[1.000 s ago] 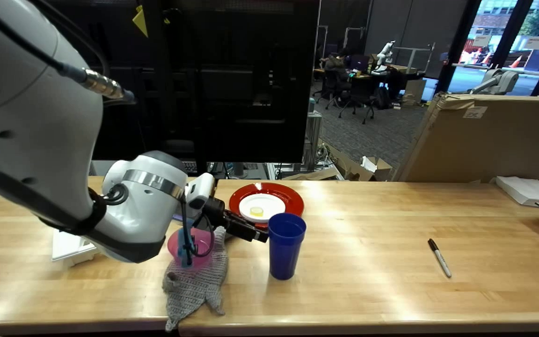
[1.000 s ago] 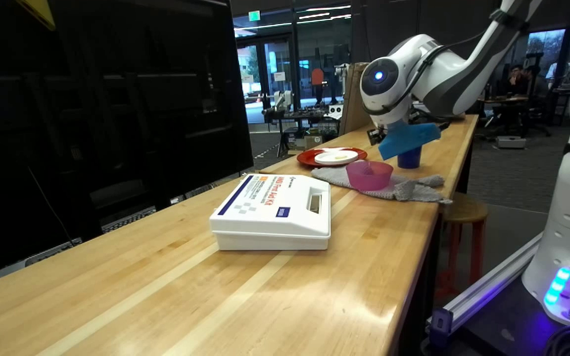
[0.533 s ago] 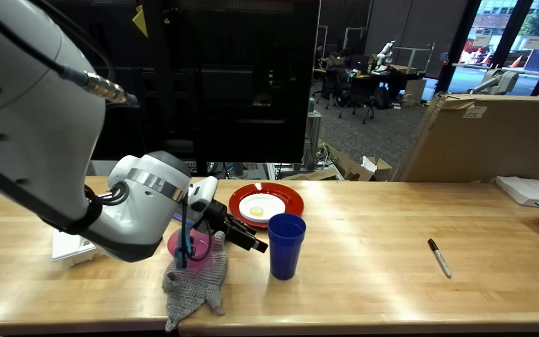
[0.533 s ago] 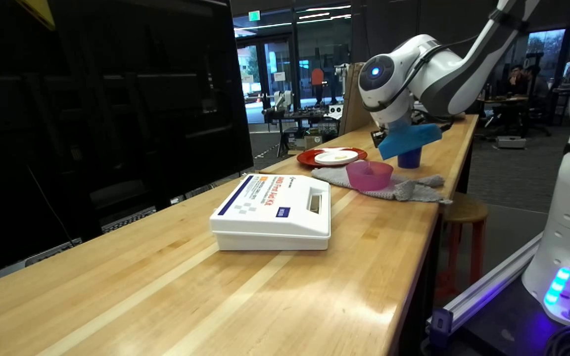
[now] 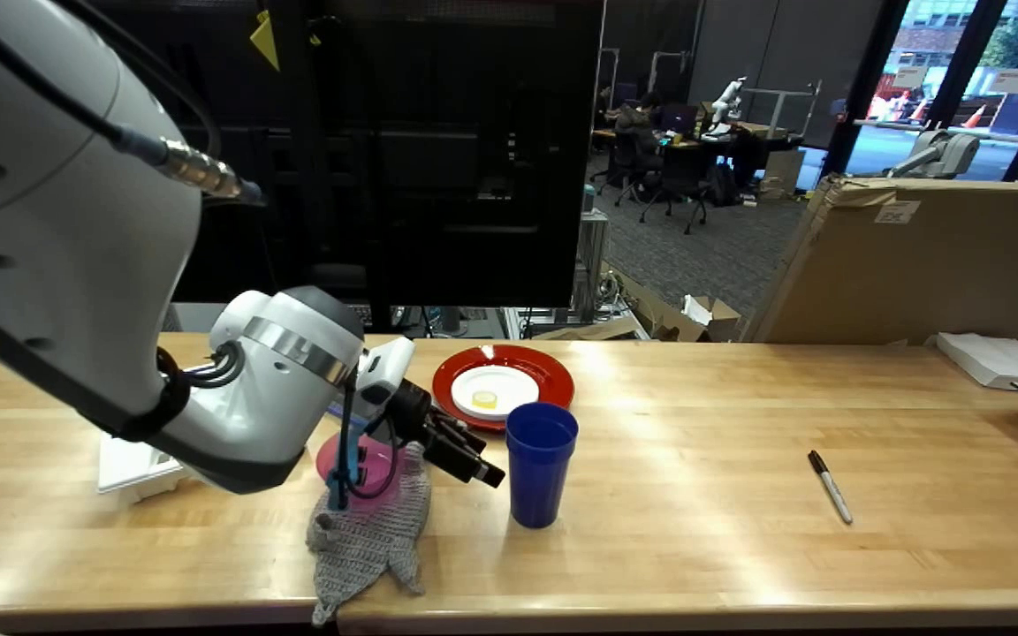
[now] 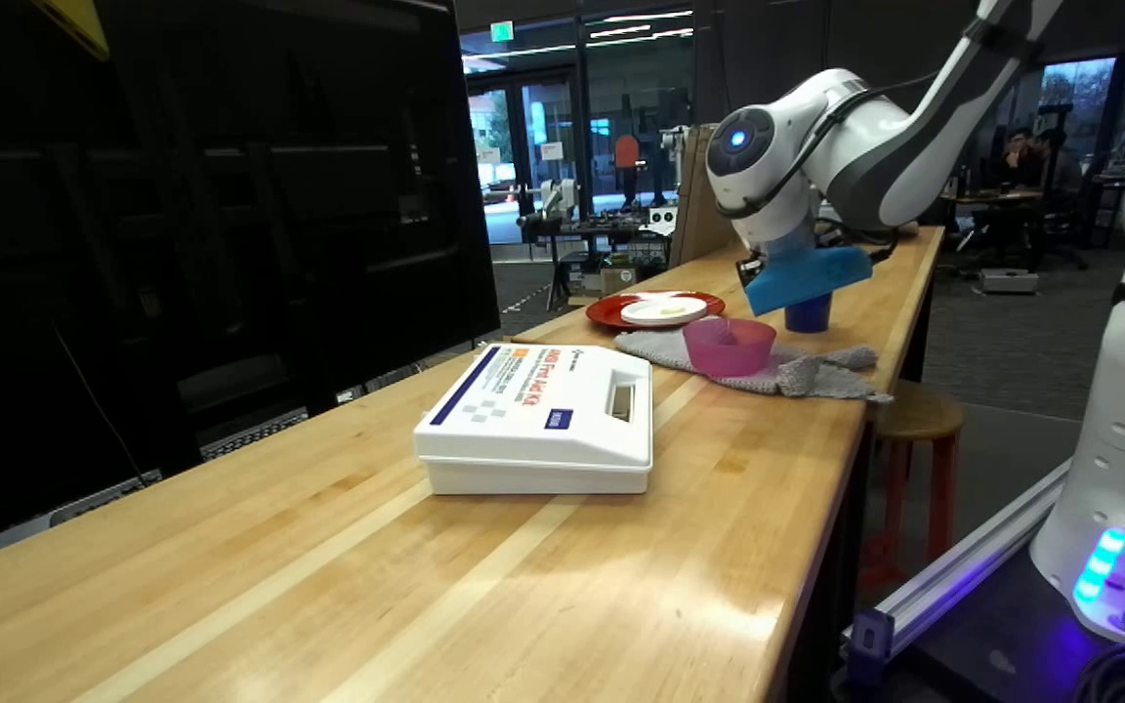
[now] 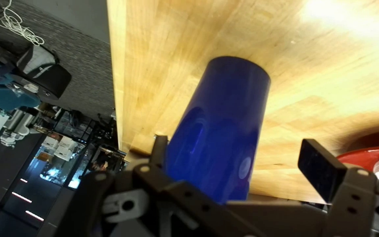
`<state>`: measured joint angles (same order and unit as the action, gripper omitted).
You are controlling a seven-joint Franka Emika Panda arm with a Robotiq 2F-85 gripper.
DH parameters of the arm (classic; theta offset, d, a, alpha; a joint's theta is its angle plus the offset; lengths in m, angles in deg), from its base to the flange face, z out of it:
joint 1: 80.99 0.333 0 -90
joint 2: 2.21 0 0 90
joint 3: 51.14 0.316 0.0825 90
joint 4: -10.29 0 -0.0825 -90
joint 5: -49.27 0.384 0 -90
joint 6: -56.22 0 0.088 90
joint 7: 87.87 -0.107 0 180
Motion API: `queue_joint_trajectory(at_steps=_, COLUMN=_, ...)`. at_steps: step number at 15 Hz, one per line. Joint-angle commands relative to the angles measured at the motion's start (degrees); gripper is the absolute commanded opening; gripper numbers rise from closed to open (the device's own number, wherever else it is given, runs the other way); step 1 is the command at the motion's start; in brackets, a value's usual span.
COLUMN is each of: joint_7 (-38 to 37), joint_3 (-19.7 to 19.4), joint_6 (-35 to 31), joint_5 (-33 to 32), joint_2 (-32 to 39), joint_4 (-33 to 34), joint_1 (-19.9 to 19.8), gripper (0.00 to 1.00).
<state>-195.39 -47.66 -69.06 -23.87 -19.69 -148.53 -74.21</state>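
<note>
Lowered slightly since the earlier frame, the gripper (image 5: 484,459) is held with its fingers (image 7: 319,168) apart, just beside the upright cup (image 7: 222,131). By its own base, not by any grip, the cup is kept standing on the worktop (image 5: 695,424), nearer its robot-side edge than its far one.

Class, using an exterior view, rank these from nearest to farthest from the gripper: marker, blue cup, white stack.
1. Blue cup: upright, close by the open gripper.
2. Marker: lying on the table, toward the picture's right.
3. White stack: at the picture's far right, near the cardboard.
</note>
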Motion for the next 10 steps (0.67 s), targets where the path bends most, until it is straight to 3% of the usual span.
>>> queue_joint_trajectory(at_steps=1, joint_7=-3.79, joint_3=0.25, joint_6=1.9, joint_5=-0.4, joint_2=0.89, joint_4=-0.03, joint_1=-1.41, gripper=1.0)
queue_joint_trajectory(at_steps=10, joint_7=-5.86, joint_3=-4.15, joint_6=-3.39, joint_5=-2.57, joint_2=6.97, joint_4=-0.16, joint_1=-5.95, gripper=1.0)
